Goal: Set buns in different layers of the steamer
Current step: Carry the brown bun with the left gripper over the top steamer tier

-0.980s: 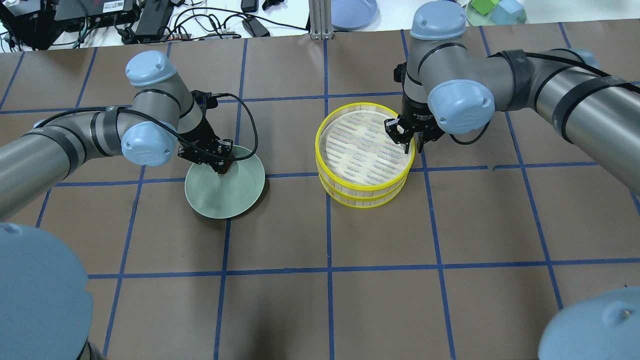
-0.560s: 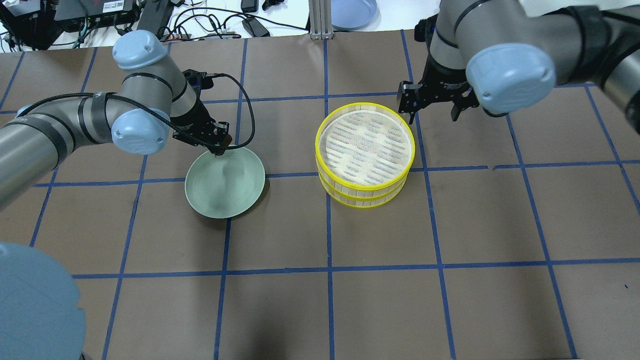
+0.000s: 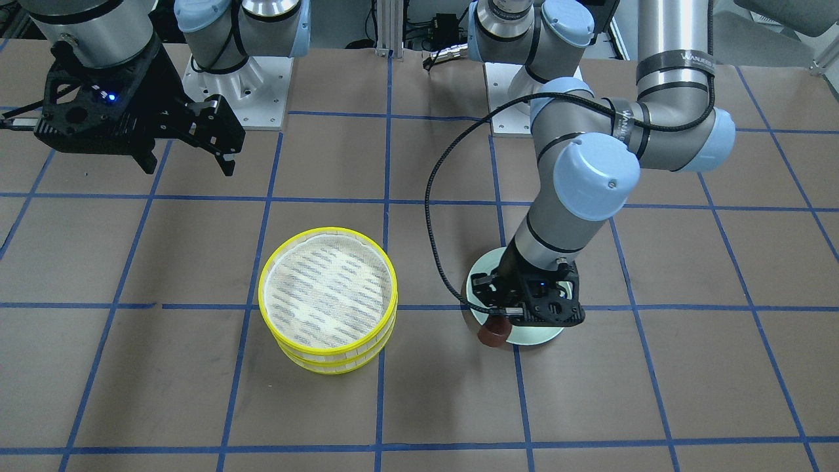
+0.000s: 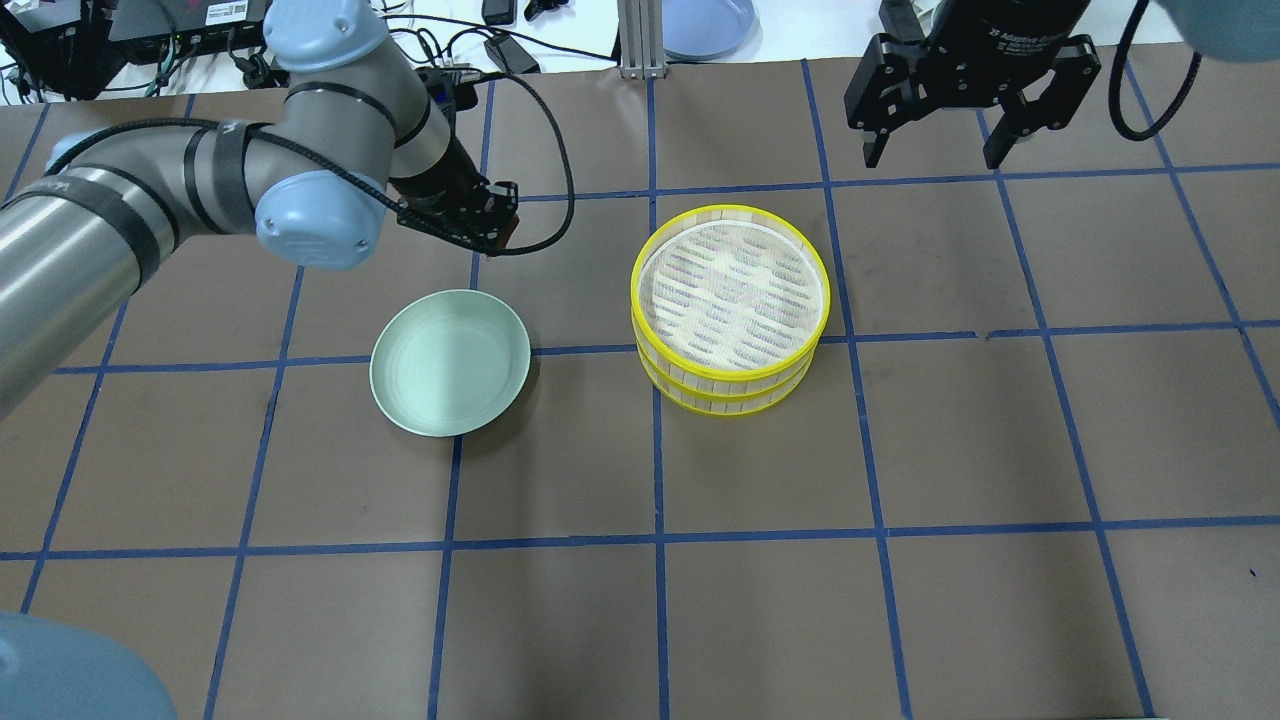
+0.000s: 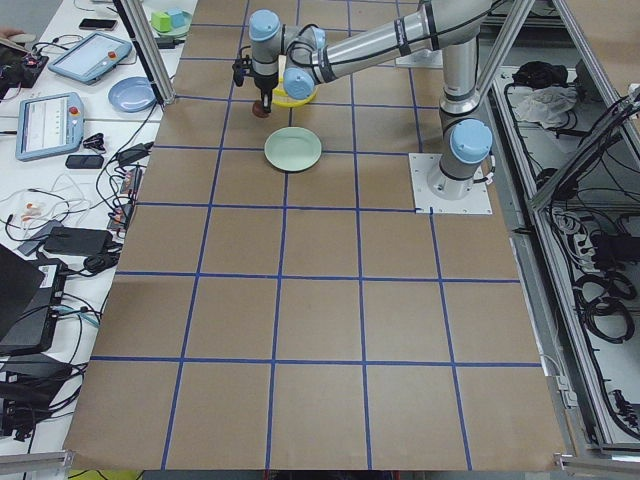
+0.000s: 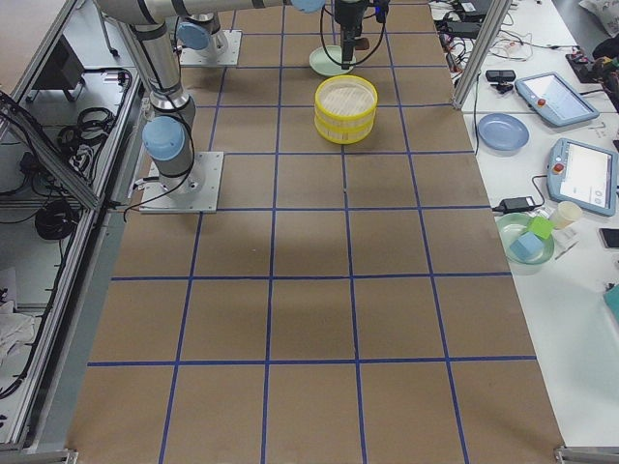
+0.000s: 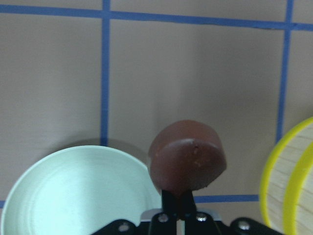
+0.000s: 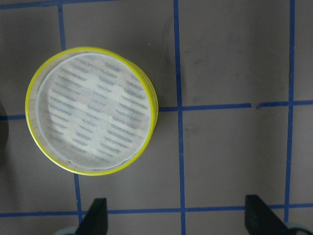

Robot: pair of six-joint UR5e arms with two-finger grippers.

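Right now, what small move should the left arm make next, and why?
Probably carry the brown bun sideways toward the steamer. The left gripper holds it in the air, off the green plate. The steamer's top looks empty, and the right gripper is open, well away from it.

Light: bright, even and diffuse, from above; colours read cleanly across the desk [image 4: 760,620].
Shadows: faint and soft-edged. A dim crescent lies at the near right of the green plate [image 4: 450,375], a thin one at the foot of the steamer [image 4: 730,290]. In the left wrist view, a broad grey smear falls on the paper behind the brown bun [image 7: 187,155].
Glare: the white bench [image 4: 560,40] at the far edge is washed out; a pale sheen runs along the left arm's metal tube [image 4: 60,240].
Focus: the joint cap [image 4: 60,680] at the near left of the overhead view is blurred. The fingers [image 8: 98,218] of the right pincer [image 8: 176,208] are soft dark shapes at the frame edge.
Side views: small; distant items are coarse.
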